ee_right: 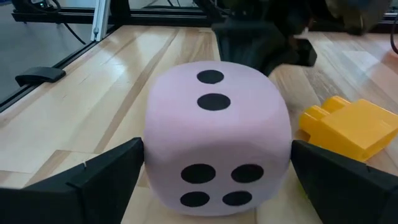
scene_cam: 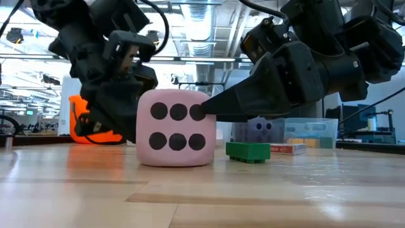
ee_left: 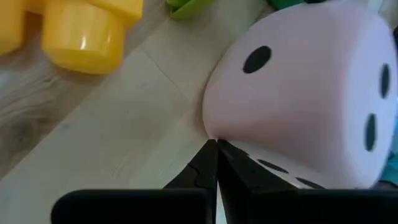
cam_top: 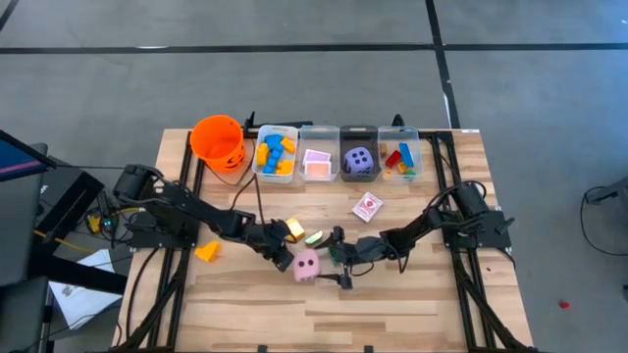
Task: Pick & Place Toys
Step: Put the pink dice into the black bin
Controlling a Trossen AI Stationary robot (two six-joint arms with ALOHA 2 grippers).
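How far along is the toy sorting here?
Done: blocks, cards and the purple die sit in the bins. In hand: the open right hand straddles the pink die, the shut left hand touching it. Left: yellow block, orange block, lime-green piece, green block, card.

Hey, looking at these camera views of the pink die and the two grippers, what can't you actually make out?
- Pink die, low view: its rear faces are turned away, and the left gripper behind it is partly covered.
- Purple die, low view: blurred, half hidden by the right gripper.
- Cards in the second bin, high view: too small to read.
- Yellow block, right wrist view: cut off by an open finger.
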